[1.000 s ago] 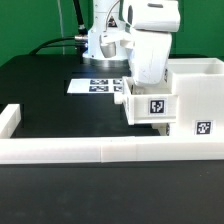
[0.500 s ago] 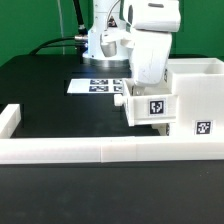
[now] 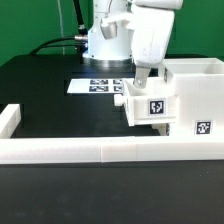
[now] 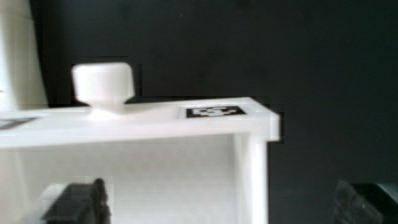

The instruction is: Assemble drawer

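Spread wide, the robot's black two-finger tool (image 4: 226,203) holds nothing: in the wrist view its two dark fingers (image 4: 75,201) stand far apart at either side, with the white plastic tray of the drawer (image 4: 143,150) lying between and beyond them, untouched. That tray carries a short round white knob (image 4: 103,90) standing upright on its front face and a black-and-white square tag (image 4: 215,111) just beside the knob. In the exterior view the white arm (image 3: 150,40) hangs above this same tray (image 3: 148,106), which sits partly pushed into the tall white boxy casing (image 3: 195,95) at the exterior view's right; the tool itself is hard to make out there behind the arm's body. Both tray and casing show tags on their faces. They rest on a black tabletop (image 3: 50,95), hemmed by a long low white border rail (image 3: 90,150) along the near edge. Farther back, a thin flat white marker board (image 3: 95,86) lies on the tabletop, near the robot's base.
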Motion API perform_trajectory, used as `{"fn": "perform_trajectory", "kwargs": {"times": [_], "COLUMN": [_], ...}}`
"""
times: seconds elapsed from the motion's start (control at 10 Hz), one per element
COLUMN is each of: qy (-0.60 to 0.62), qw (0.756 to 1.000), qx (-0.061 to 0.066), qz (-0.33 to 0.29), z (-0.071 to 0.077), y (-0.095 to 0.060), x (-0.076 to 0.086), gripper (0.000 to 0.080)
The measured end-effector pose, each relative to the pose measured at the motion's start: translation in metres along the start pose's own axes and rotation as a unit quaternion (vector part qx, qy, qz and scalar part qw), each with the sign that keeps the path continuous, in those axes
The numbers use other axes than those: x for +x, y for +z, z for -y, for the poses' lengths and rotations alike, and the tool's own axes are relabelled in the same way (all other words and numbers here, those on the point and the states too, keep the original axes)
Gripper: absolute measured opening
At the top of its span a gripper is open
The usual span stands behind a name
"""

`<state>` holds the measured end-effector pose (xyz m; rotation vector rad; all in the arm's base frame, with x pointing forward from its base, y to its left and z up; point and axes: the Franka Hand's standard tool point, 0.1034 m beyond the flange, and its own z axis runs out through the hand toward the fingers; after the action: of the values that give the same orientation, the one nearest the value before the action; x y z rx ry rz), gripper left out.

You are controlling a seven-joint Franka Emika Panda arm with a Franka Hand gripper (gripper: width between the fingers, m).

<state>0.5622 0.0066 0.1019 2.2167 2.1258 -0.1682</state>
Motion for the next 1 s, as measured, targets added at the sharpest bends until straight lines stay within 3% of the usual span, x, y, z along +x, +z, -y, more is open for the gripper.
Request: {"fn": "perform_trajectory", "kwargs": {"times": [0.3, 0.4, 0.6, 0.9, 1.0], "qy": [-0.011, -0.012, -0.015, -0.019, -0.018], "qw": [1.000, 1.000, 1.000, 1.000, 1.000], "qx": [-0.012, -0.012, -0.008, 0.010, 0.011], "qz": [0.005, 0.005, 0.003, -0.005, -0.007], "z": [-0.025, -0.029, -0.028, -0.020, -0.019], "y": [-0.023, -0.020, -0.007, 0.030, 0.036], "x": [-0.034, -0.045, -0.061, -0.065, -0.065], "gripper": [0.0648, 0.0649, 0.0649, 0.0649, 0.0649]}}
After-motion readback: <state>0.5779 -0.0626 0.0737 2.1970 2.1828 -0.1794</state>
